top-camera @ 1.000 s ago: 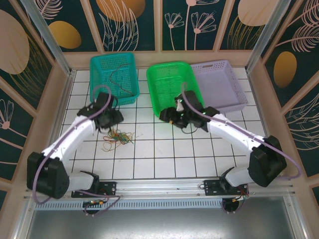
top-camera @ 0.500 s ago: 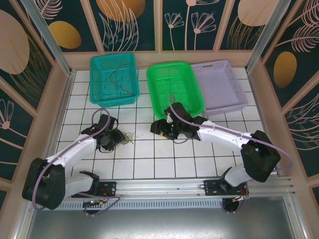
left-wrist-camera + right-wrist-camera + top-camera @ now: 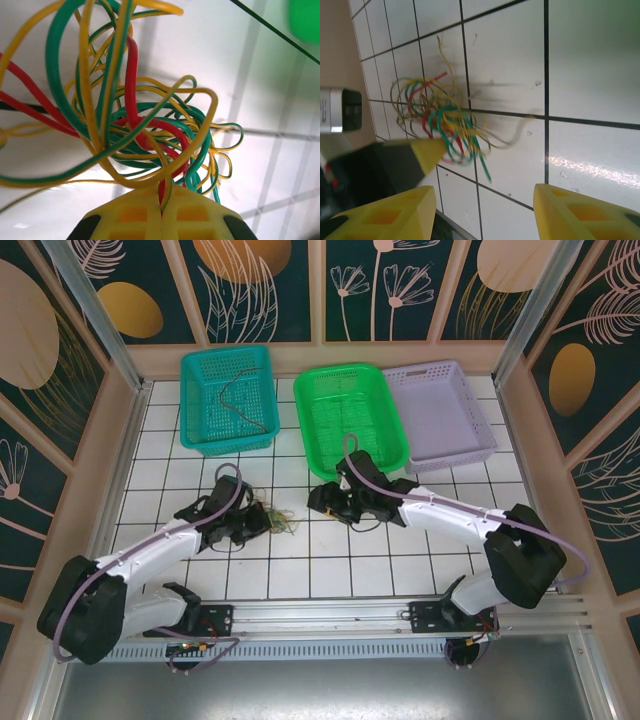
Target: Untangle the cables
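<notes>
The tangle of cables (image 3: 279, 521), thin red, green and yellow-tan wires, lies on the white tiles just left of the middle. My left gripper (image 3: 261, 523) is at its left side, shut on a red and a green-yellow strand (image 3: 167, 192), with the tangle's loops (image 3: 135, 120) spreading out ahead of the fingers. My right gripper (image 3: 318, 503) hangs open a little to the right of the tangle, pointing left at it. In the right wrist view the tangle (image 3: 442, 117) lies beyond the open fingers (image 3: 385, 215), nothing between them. One dark cable (image 3: 240, 392) rests in the teal basket (image 3: 195, 400).
A green basket (image 3: 385, 410) and a purple basket (image 3: 478, 425) stand side by side at the back, right of the teal one. Wooden walls and metal posts ring the tiled table. Open tiles lie in front of both grippers.
My left gripper has slid right and closed on the tangle, dragging it toward the middle. My right gripper dropped from the green basket's edge toward the tiles and now moves only slowly.
</notes>
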{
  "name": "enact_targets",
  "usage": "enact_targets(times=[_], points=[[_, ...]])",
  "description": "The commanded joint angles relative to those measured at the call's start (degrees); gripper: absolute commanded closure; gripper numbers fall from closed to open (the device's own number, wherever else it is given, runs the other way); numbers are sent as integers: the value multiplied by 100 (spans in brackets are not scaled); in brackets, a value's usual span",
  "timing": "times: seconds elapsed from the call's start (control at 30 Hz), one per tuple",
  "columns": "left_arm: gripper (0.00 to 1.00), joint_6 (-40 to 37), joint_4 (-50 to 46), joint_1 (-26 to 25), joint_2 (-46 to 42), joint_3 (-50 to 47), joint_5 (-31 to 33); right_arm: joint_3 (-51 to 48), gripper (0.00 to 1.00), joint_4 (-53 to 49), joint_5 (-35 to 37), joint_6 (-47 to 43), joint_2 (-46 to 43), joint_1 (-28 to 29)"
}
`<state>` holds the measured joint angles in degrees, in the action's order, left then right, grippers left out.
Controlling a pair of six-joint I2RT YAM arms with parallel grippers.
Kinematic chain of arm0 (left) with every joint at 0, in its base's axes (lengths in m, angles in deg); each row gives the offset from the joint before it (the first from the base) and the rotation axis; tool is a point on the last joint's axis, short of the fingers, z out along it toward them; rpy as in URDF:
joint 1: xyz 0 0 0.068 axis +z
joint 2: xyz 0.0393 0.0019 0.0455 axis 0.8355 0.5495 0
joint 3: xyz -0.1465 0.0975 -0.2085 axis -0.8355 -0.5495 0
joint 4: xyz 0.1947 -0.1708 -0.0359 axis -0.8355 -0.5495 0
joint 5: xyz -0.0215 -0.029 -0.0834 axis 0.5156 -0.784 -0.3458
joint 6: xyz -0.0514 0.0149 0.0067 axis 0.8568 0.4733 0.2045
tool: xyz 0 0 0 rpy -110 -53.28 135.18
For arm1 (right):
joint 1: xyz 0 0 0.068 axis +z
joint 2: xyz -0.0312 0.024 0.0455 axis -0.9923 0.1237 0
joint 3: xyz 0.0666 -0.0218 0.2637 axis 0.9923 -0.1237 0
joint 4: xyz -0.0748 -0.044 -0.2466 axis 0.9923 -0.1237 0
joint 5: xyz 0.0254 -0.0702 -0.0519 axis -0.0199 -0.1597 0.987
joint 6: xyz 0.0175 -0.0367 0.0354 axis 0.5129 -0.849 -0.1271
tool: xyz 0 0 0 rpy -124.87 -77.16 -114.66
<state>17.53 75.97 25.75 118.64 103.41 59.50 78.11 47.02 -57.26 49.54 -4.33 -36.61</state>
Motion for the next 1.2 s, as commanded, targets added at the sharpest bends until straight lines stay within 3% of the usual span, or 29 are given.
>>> enact_targets(times=[0.0,0.37,0.73,0.83,0.93,1.17], points=[[100,-442,183,-281,-297,14,-815,-142,46,82,-21,-32,-164,-160],[100,-501,713,-339,-420,-208,-955,-217,55,612,-726,-104,425,154],[100,-568,650,-347,-355,-164,-924,-448,77,1144,-795,322,609,237],[100,-558,620,-345,-381,-135,-884,-461,87,1126,-684,341,629,213],[100,-556,489,-350,-386,-125,-747,-412,100,1047,-538,352,538,199],[100,-393,-486,-347,-506,27,508,-198,100,-320,513,19,-419,-114]])
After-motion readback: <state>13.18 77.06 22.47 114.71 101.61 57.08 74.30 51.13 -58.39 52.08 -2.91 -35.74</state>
